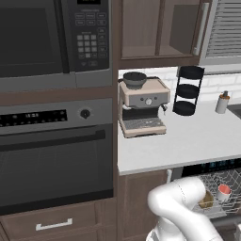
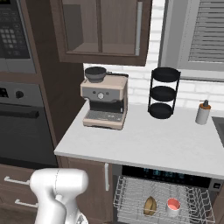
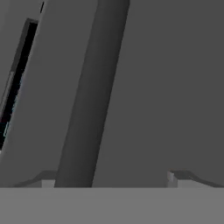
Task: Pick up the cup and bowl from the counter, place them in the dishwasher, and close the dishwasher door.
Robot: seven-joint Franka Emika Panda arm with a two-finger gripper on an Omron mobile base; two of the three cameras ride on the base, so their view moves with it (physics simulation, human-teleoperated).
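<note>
The red cup (image 2: 173, 205) stands in the pulled-out grey wire rack (image 2: 131, 197) of the dishwasher (image 2: 166, 175), and the tan bowl (image 2: 150, 205) rests on edge just left of it. From the left base view, cup (image 1: 224, 190) and bowl (image 1: 206, 201) sit below the counter (image 1: 188, 141) and the black control strip (image 1: 212, 167). My gripper (image 3: 111, 177) is open, its fingertips (image 3: 43, 177) wide apart, close against the dark grey dishwasher door (image 3: 166, 87). A dark bar (image 3: 92, 96) on the door runs up between the fingers, nearer the left one. Nothing is held.
A coffee machine (image 1: 141, 108) with a dark hopper, a black tiered stand (image 1: 187, 89) and a white bottle (image 1: 221, 102) stand at the back of the counter. The black oven (image 1: 52, 160) and microwave fill the left. My white arm (image 1: 183, 207) is bent low before the cabinet.
</note>
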